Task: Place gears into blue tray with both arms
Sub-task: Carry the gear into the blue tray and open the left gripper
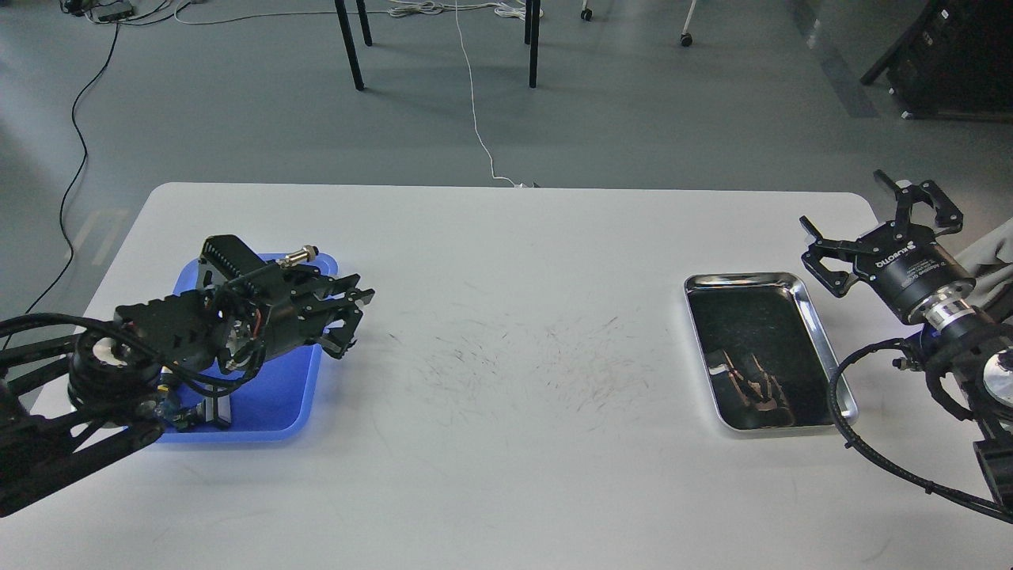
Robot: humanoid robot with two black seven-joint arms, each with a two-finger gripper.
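Note:
The blue tray (273,400) lies at the table's left, largely covered by my left arm. My left gripper (358,305) hovers over the tray's right edge, pointing right, its dark fingers close together. The gear it carries is lost among those fingers and I cannot make it out. The tray's middle and the things lying there are hidden under the arm. My right gripper (863,212) hangs at the far right of the table, past the far right corner of the steel tray, fingers spread wide with nothing between them.
A shiny steel tray (827,352) with a dark inside lies at the right. Black cables loop from my right arm near the table's right front. The table's middle shows only faint scuff marks. Chair legs and floor cables lie beyond the far edge.

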